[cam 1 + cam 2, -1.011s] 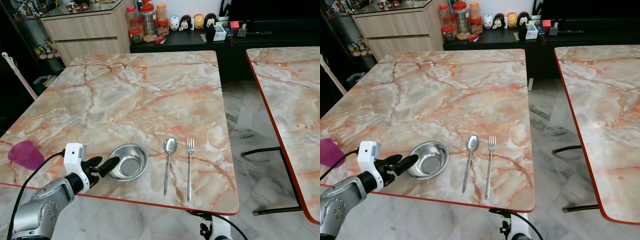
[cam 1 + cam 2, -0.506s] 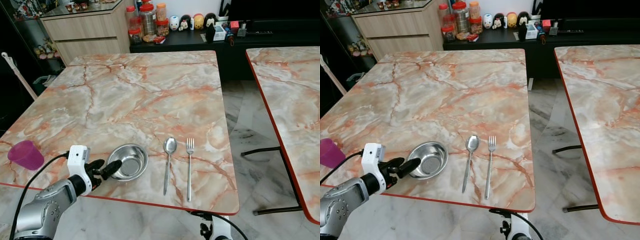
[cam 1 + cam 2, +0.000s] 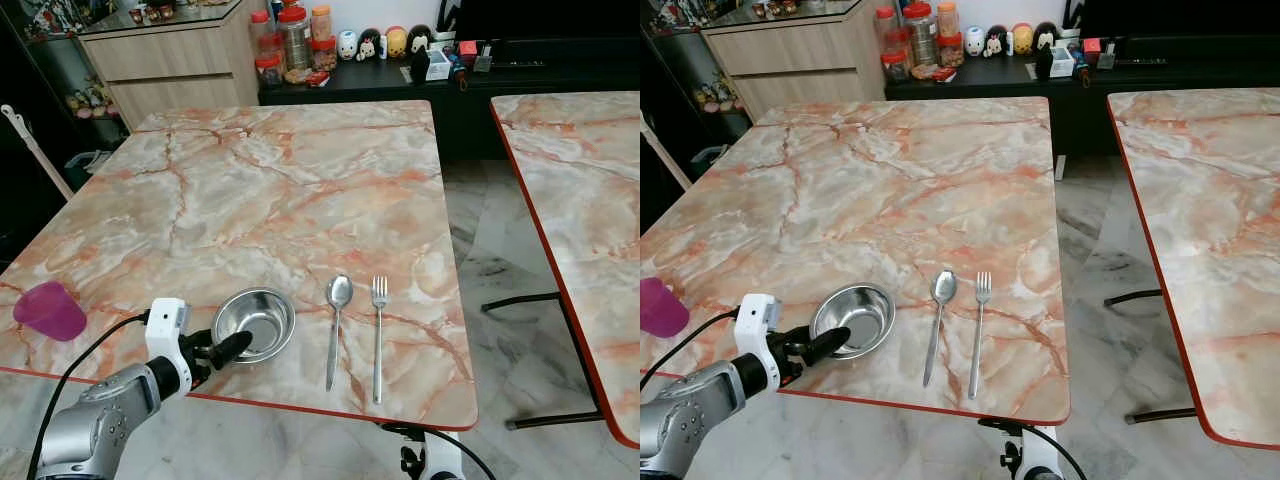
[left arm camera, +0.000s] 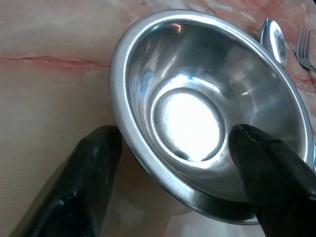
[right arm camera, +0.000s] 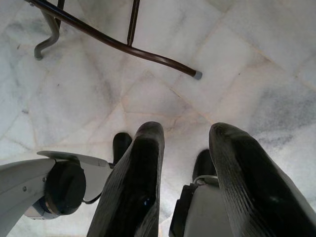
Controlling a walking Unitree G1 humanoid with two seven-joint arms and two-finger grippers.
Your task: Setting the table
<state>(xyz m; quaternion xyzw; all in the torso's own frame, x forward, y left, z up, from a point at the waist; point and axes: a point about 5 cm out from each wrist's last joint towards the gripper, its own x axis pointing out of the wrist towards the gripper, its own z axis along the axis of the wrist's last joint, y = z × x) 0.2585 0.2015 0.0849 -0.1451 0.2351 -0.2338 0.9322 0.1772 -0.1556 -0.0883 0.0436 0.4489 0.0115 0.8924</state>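
While left hand [image 3: 228,349] gapes, round shiny steel bowl [image 3: 255,323] on veined marble table [image 3: 280,190]

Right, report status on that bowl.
Left gripper open, fingers straddling near rim of round steel bowl, not clamped. Right gripper idle, over floor. Steel spoon beside bowl, apart. Nothing blocking.

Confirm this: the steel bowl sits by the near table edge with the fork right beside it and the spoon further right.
Not quite. The spoon lies right beside the steel bowl, and the fork lies further right, as the left eye view shows. The bowl does sit by the near table edge.
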